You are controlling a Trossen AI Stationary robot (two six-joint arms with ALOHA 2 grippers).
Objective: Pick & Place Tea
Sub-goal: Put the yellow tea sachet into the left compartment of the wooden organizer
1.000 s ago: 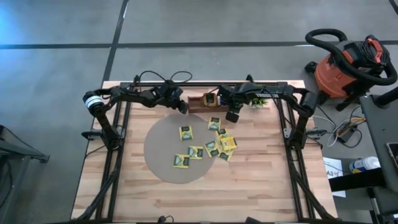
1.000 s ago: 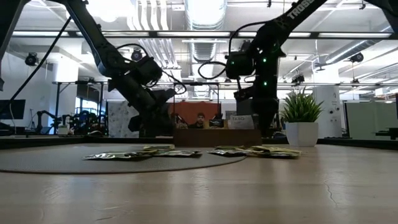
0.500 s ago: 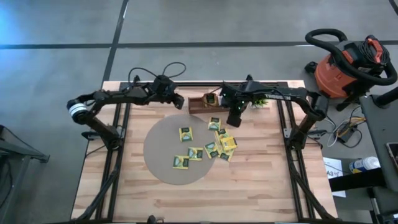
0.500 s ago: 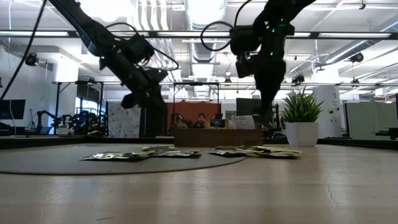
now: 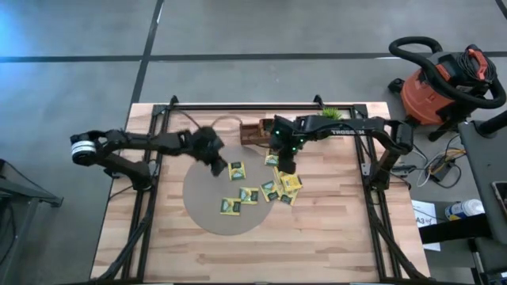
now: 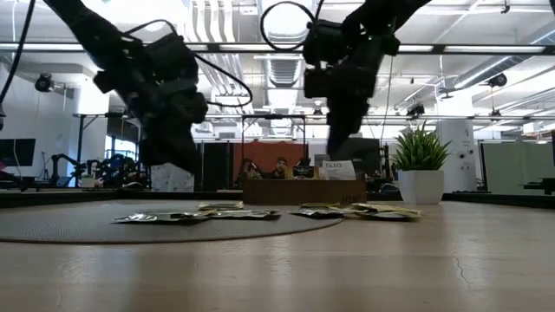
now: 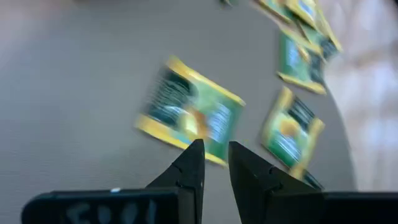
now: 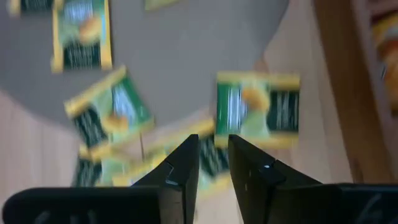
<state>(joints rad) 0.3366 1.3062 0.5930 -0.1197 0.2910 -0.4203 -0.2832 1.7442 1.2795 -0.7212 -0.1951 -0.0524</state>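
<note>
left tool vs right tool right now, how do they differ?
The left tool hangs over the grey round mat, beside a tea sachet; the right tool hangs over bare wood at the mat's edge, above a crowded pile of sachets. The right tool is nearer the wooden tray. Both are empty, fingers nearly closed with a narrow gap.

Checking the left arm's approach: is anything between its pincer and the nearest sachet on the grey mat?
Nothing visible. The left pincer hangs just above that tea sachet, narrowly open, with other sachets close by.
</note>
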